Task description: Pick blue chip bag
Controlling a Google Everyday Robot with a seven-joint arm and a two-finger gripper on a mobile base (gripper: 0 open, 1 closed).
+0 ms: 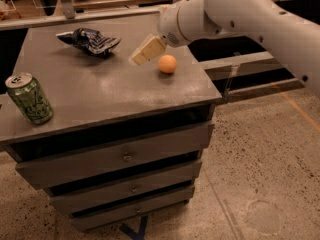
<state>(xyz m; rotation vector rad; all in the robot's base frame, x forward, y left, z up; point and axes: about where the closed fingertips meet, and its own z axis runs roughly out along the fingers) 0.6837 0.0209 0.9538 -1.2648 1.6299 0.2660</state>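
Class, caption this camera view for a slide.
End effector above the cabinet top, between blue chip bag and orange ball.

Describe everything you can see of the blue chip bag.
The blue chip bag is a small, crumpled packet of dark navy, shiny foil-like material with white markings. It lies flattish on the far left part of the grey cabinet top, its long side running left to right, one end tapering toward the left. Only the cabinet top touches it. The gripper hovers just to its right, apart from it, between the bag and the orange ball.
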